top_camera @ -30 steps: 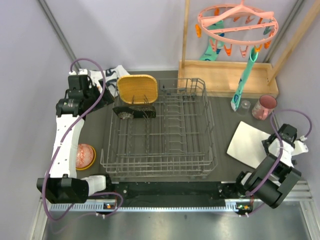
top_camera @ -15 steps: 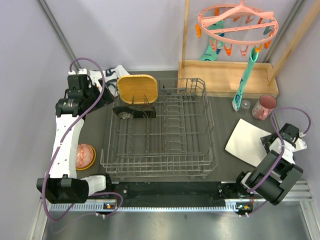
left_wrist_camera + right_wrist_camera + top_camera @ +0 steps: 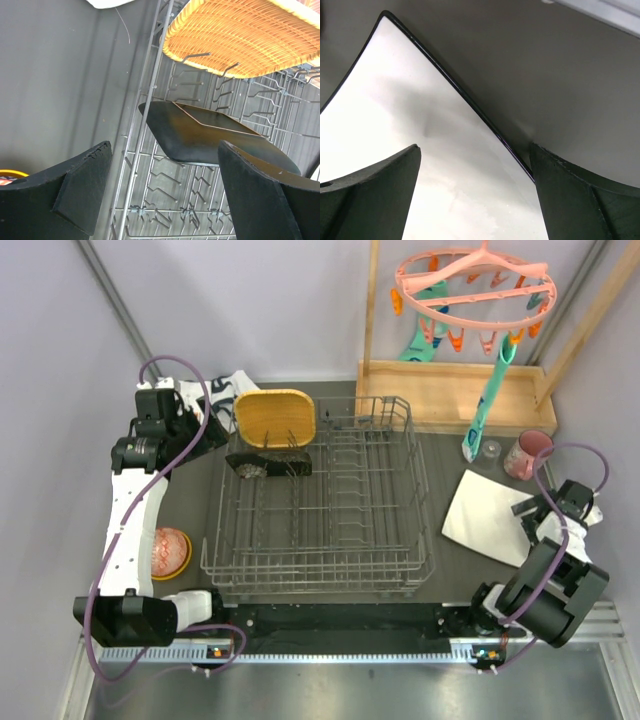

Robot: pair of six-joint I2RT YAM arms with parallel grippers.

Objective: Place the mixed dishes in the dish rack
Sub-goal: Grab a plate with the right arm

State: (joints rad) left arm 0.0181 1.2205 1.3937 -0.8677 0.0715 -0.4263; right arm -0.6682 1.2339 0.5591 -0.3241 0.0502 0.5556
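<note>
I count two dishes in: the yellow woven rounded-square plate (image 3: 275, 417) stands on edge at the far-left end of the grey wire dish rack (image 3: 310, 580), and the black square plate (image 3: 268, 462) leans in the prongs just in front of it. Left to load are the pale glossy square plate (image 3: 480, 515) lying flat on the bench (image 3: 450, 460) right of the rack, the pink cup (image 3: 528, 454) and small clear glass (image 3: 490, 450) beyond it, and the orange bowl (image 3: 170, 552) by the rack's left side. My right end effector (image 3: 474, 147) is spread, straddling the pale plate's dark-rimmed edge, pinching nothing. The left end effector (image 3: 164, 145) is also spread and empty, facing the racked plates. The bench is matt dark grey, between pale lilac walls; a pink round peg hanger (image 3: 475, 285) with teal socks (image 3: 487, 390) hangs above a light wooden tray (image 3: 450, 395).
</note>
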